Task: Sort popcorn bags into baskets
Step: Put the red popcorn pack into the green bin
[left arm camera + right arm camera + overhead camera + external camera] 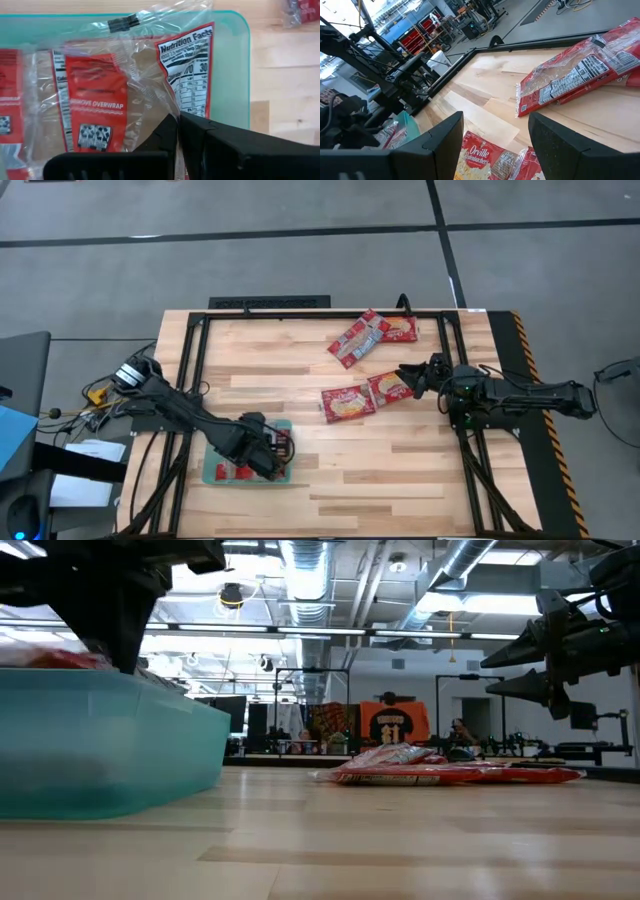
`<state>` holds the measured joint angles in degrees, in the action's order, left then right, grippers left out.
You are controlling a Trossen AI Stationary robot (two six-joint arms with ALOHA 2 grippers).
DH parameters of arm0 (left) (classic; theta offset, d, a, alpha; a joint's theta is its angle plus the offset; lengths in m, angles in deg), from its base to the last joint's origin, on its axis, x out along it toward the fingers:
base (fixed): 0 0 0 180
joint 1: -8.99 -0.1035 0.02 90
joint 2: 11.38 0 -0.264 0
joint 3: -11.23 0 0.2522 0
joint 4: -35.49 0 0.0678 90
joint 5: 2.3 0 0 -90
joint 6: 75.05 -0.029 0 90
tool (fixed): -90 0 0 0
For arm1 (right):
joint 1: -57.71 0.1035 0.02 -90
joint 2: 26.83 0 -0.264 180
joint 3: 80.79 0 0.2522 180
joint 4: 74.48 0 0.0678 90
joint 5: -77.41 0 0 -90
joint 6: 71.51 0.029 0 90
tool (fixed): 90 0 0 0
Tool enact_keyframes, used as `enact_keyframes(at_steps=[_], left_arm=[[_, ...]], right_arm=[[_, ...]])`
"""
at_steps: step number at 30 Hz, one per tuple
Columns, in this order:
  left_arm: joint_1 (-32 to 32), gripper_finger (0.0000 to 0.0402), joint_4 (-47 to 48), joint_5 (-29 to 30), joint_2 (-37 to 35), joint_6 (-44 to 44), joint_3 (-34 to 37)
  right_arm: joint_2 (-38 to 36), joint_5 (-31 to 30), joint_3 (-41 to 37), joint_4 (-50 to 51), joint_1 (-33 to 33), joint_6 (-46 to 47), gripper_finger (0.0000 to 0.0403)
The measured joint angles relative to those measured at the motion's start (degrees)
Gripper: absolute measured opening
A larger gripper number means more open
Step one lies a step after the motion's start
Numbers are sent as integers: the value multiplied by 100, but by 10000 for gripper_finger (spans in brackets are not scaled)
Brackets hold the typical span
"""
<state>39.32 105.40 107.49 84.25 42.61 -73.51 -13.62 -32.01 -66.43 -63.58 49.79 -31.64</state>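
Observation:
My left gripper (272, 450) (178, 131) is over the teal tray (212, 465) (235, 75) (120, 740) near the table's near left, shut on a clear-wrapped red popcorn bag (130, 85). Another bag (10, 115) lies in the tray. My right gripper (408, 374) (495, 145) (515, 665) is open and hovers above two bags (390, 387) (348, 402) lying flat at mid-table. Two more bags (355, 340) (397, 329) lie overlapping near the far edge. My left gripper pinches the bag's clear wrap (167, 107) between its two fingers, beside the nutrition-facts panel (190, 65). The fingers come from above, pointing down. The bag is held at a tilt over the tray, its back side up.
A black metal frame (190, 360) runs along the table's left, far and right sides. Bare wood lies between the tray and the mid-table bags. Cables and boxes (110, 385) sit off the left edge. Yellow-black tape (525, 345) marks the right edge.

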Motion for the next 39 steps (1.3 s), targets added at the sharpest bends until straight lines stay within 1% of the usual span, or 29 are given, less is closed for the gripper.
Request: enact_keyframes(at_steps=[6,12,14,17,19,21,24,28,31,33,36,39], left_arm=[[-121,0,-362,168,224,-106,0],[-347,0,-1158,194,348,-846,-2],[-372,1,-1306,109,392,-896,-2],[-381,10,-1324,-75,451,-727,-7],[-353,25,-1246,-130,485,-581,-2],[-330,47,-1188,-62,485,-362,-2],[-311,94,-1177,-14,492,-295,-2],[-341,164,-1528,-4,483,-586,-2],[-398,204,-1906,-2,374,-944,-4],[-465,219,-1990,-1,230,-1324,-119],[-631,226,-1805,55,39,-1988,-400],[-847,225,-1606,389,-58,-2806,-750]], right_arm=[[0,0,0,-1,0,4,249],[0,2,0,-1,0,20,249],[0,3,-2,-15,0,22,249],[0,9,-2,-19,2,22,249],[-2,94,-2,-19,0,24,249],[-2,233,-4,-17,2,24,249],[0,291,-4,-13,4,24,249],[0,300,-4,-12,4,22,249],[0,302,-4,-12,4,24,249],[0,302,-4,-12,4,24,249],[0,304,-4,-12,4,20,249],[0,304,-4,-12,4,22,249]])
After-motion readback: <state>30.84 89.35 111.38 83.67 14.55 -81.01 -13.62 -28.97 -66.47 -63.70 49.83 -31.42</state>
